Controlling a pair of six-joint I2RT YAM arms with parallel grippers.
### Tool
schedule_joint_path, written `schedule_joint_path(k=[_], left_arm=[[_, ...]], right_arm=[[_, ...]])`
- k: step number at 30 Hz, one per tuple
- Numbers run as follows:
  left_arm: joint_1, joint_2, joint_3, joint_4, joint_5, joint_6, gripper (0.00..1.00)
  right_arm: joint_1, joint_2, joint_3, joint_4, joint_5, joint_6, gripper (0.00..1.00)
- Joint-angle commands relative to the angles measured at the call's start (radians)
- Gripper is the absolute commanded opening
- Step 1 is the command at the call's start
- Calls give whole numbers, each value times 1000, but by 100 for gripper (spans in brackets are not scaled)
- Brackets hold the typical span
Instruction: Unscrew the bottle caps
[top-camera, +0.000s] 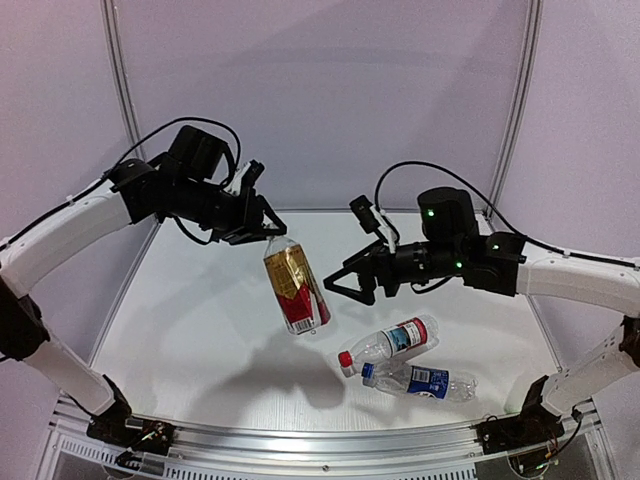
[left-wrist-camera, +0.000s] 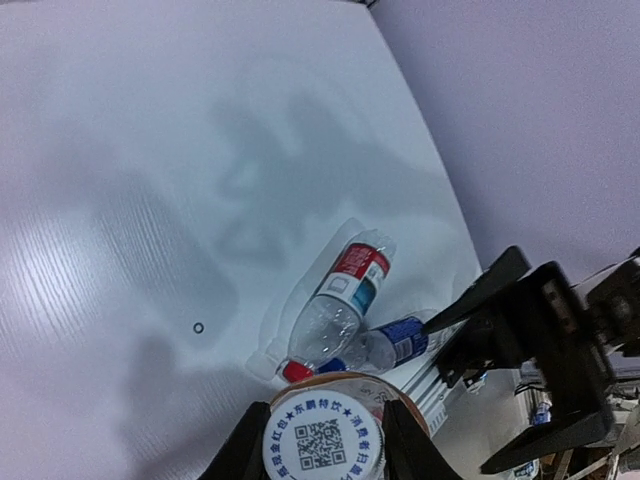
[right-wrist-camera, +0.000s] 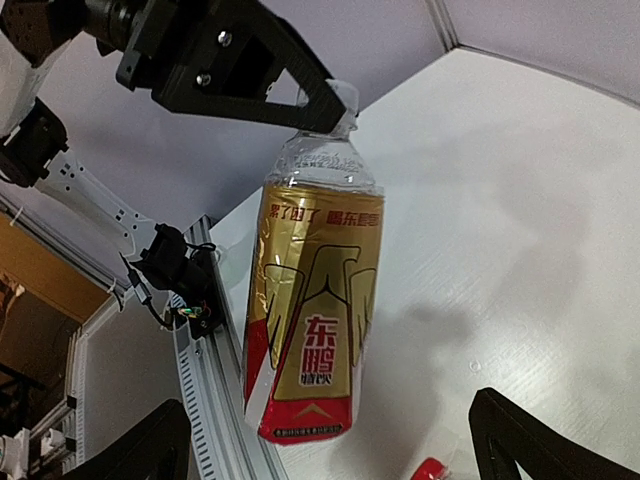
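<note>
Left jaws are pinching the amber-filled gold-label bottle (top-camera: 295, 285) by its top; right jaws are hanging wide open, empty. Red-label bottle (top-camera: 392, 342) and blue-label bottle (top-camera: 420, 380) are lying on the surface (top-camera: 200, 330).

Three bottles are counted: one amber bottle (top-camera: 294, 285) is held up under the left gripper (top-camera: 266, 230), and two, a red-labelled bottle (top-camera: 392, 342) and a blue-labelled bottle (top-camera: 425, 381), are laid touching on the counter (top-camera: 200, 330) below the right gripper (top-camera: 345, 286). Three caps are counted, one per bottle: a white cap (left-wrist-camera: 325, 440) between the left gripper's fingers, a red cap (top-camera: 345, 358) and a blue cap (top-camera: 368, 371). Two grippers are seen.
</note>
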Motion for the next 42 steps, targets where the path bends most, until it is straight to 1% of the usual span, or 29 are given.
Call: schedule_joint_path(k=[1, 3, 5, 14, 19, 23, 26, 32, 36, 37, 39, 40, 41, 42], left_arm=[[2, -82, -22, 150, 15, -43, 16], [6, -113, -47, 220, 57, -63, 16], [6, -138, -67, 258, 66, -67, 16], [7, -215, -120, 324, 38, -79, 14], [7, -228, -136, 338, 27, -76, 13], [5, -237, -142, 330, 26, -58, 13], [-5, -239, -142, 306, 8, -31, 13], [-14, -272, -178, 332, -16, -35, 13], [-16, -288, -196, 331, -42, -40, 13], [-16, -295, -202, 331, -48, -39, 14], [-16, -308, -219, 328, -65, -38, 18], [-15, -315, -227, 327, -72, -36, 23], [-14, -325, -233, 323, -79, -33, 35], [-13, -331, -237, 316, -88, -27, 45]], right_arm=[[32, 88, 89, 63, 19, -88, 99], [32, 120, 120, 83, 5, -82, 99], [32, 141, 139, 106, -2, -77, 99], [35, 211, 191, 169, -34, -19, 99], [64, 235, 205, 157, -20, -20, 94], [67, 245, 212, 163, -11, 18, 89], [71, 249, 214, 166, -6, 34, 84], [83, 258, 211, 161, -3, 28, 71], [87, 260, 212, 178, 3, 38, 55], [87, 261, 211, 185, 5, 44, 53], [88, 263, 209, 198, 1, 54, 51], [90, 264, 211, 203, -2, 57, 50], [93, 266, 211, 205, -4, 57, 50], [96, 266, 211, 206, -6, 56, 50]])
